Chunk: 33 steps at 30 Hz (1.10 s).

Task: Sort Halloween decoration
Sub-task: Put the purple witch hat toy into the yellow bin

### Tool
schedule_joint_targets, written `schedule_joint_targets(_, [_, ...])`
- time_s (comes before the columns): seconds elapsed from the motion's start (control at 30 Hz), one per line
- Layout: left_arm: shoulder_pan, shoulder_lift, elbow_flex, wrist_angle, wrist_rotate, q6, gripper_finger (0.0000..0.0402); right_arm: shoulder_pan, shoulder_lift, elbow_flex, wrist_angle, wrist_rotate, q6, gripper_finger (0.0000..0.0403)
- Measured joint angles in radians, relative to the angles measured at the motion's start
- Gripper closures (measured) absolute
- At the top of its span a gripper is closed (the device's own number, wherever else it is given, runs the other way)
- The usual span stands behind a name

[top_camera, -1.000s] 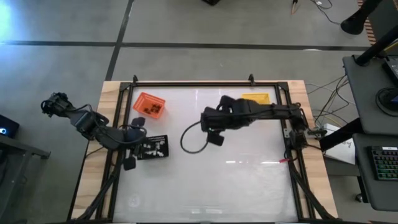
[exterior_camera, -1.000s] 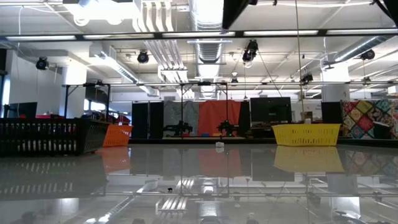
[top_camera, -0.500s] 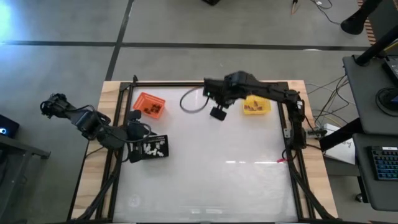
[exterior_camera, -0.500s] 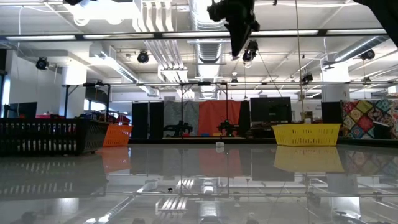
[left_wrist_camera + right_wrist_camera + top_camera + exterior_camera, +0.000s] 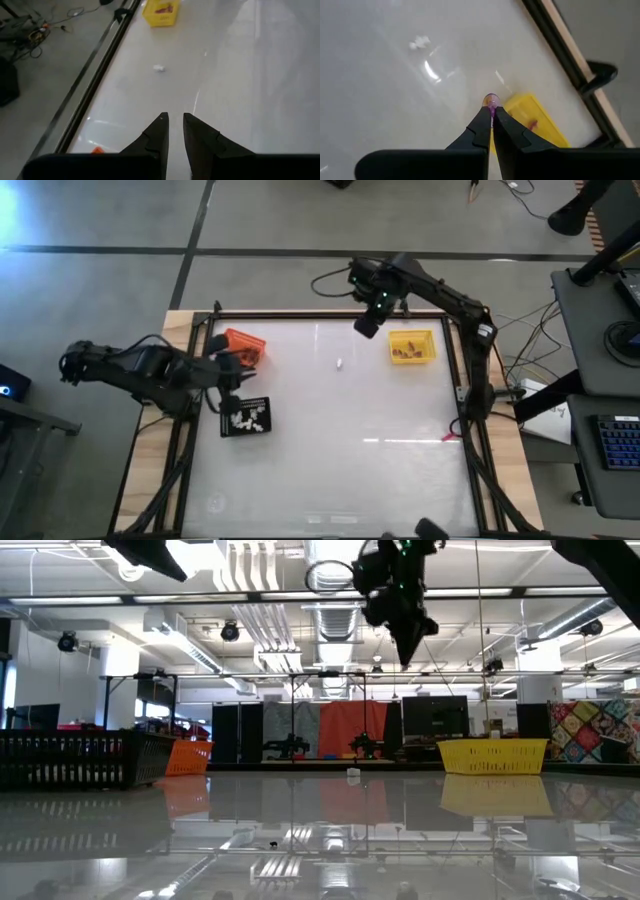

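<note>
My right gripper (image 5: 368,328) hangs high over the table's far edge, just left of the yellow tray (image 5: 412,347), and is shut on a tiny purple trinket (image 5: 491,100). In the low view my right gripper (image 5: 412,655) points down. My left gripper (image 5: 236,374) hovers between the orange tray (image 5: 240,346) and the black tray (image 5: 245,416); in the left wrist view my left gripper (image 5: 174,118) shows a narrow gap with nothing in it. One white trinket (image 5: 340,364) lies alone on the white tabletop. My right gripper pinches the purple trinket (image 5: 491,98) between its two fingertips (image 5: 482,117), at their very ends. The fingers point steeply down from above. The trinket is lifted well clear of the table.
The orange tray holds dark trinkets, the black tray white ones, the yellow tray (image 5: 535,122) orange-brown ones. A black frame rail (image 5: 330,314) runs along the far edge close to my right gripper. The white tabletop (image 5: 350,460) stretches toward the near edge.
My right gripper has swept from over the table's middle toward the far edge and a little right, up beside the yellow tray, staying shut. My left gripper has swung from the black tray's left side toward the orange tray. The white trinket, earlier under the right arm, now shows.
</note>
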Motion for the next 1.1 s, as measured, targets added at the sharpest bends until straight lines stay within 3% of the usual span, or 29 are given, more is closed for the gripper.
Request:
schedule_joint_targets(0.43, [0.168,0.036,0.0,0.0,0.047,0.113,0.0361,-0.202,0.0,-0.275,0.008,-0.087,-0.064,0.0394])
schedule_joint_targets(0.8, [0.2,0.07,0.0,-0.034,0.049,0.112,0.0361,-0.256,-0.002,-0.514,0.162,-0.087,-0.129,0.0394])
schedule_joint_targets(1.1, [0.229,0.097,-0.001,-0.034,0.049,0.086,0.0361,-0.276,-0.003,-0.578,0.257,-0.085,-0.141,0.0394])
